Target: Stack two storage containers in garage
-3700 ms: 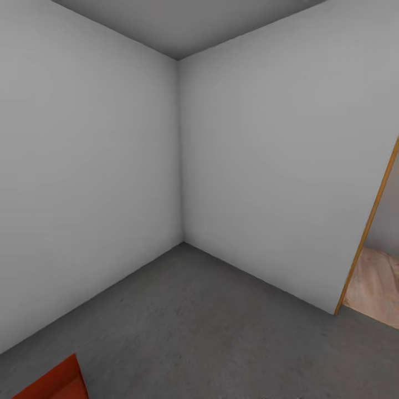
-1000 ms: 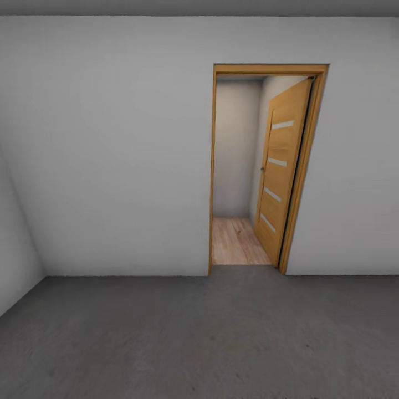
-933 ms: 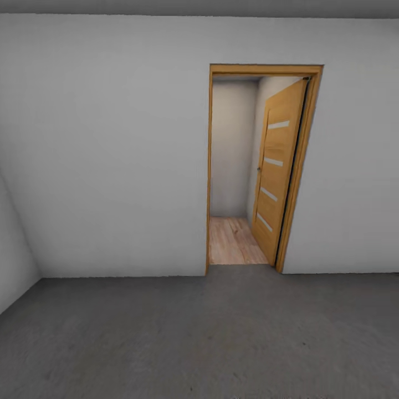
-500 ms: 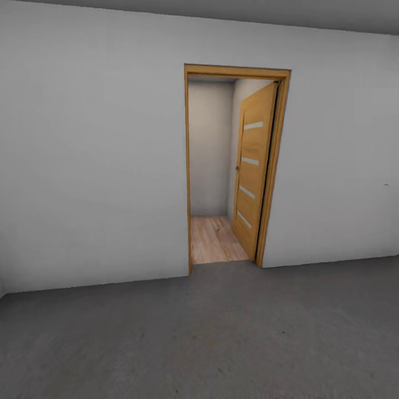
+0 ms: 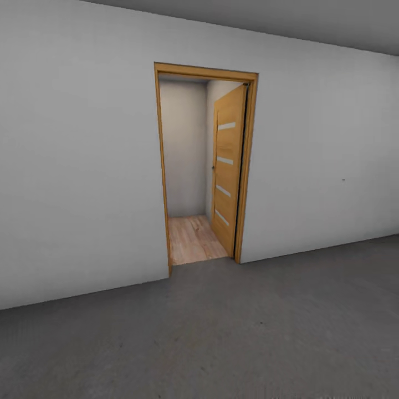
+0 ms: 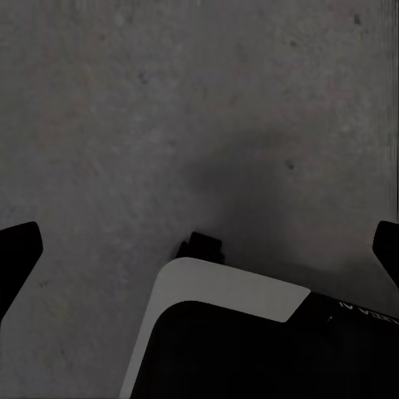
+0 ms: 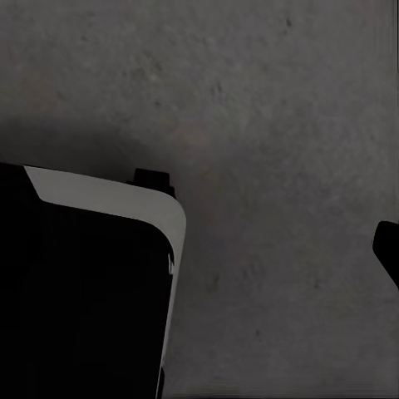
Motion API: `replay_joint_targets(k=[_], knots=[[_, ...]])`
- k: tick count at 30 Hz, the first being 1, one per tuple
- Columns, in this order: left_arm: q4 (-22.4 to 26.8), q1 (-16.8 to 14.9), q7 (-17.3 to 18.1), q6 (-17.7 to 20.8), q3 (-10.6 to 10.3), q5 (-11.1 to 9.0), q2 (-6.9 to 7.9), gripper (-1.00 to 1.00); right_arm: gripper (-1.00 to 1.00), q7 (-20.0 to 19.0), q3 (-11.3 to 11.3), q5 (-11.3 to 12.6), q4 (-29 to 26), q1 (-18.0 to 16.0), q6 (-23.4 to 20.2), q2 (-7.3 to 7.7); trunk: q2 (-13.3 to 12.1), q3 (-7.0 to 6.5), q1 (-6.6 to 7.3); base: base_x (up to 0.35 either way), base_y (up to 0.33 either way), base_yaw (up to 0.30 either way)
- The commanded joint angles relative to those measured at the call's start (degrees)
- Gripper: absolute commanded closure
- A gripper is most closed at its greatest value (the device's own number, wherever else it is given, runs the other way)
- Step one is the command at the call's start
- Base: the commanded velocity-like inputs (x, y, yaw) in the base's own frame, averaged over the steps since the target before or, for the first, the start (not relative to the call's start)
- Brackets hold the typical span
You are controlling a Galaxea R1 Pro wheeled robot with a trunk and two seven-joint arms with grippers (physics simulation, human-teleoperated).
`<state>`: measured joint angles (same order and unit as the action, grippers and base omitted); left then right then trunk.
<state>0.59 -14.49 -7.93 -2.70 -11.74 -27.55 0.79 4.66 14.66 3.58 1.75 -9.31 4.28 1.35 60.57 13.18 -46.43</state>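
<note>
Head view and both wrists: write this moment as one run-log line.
room: garage | ahead: open door, wood floor beyond | floor: bare concrete | left gripper: open, empty | right gripper: unclear

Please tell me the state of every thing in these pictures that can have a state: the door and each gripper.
Door: open, swung into the room with the wood-plank flooring.
Doorway: nothing stands in it.
Left gripper: open, fingers wide apart, nothing between them, over the concrete floor.
Right gripper: one fingertip in view; open or shut cannot be told.
</note>
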Motion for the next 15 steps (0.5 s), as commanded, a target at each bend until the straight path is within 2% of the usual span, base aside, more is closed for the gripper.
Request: replay_joint_targets(k=[1,15], knots=[[0.03,-0.01,-0.15,-0.11,-0.48,-0.48,0.0,-1.0,-1.0,0.08,0.46,0.37,0.19,-0.09,0.32,-0.03,0.05,0.07,0.0,0.0,0.0,-0.283],[0.03,-0.01,-0.15,-0.1,-0.49,-0.48,0.0,-1.0,-1.0,0.08,0.46,0.37,0.19,-0.08,0.35,0.0,0.05,0.07,0.0,0.0,0.0,-0.283]])
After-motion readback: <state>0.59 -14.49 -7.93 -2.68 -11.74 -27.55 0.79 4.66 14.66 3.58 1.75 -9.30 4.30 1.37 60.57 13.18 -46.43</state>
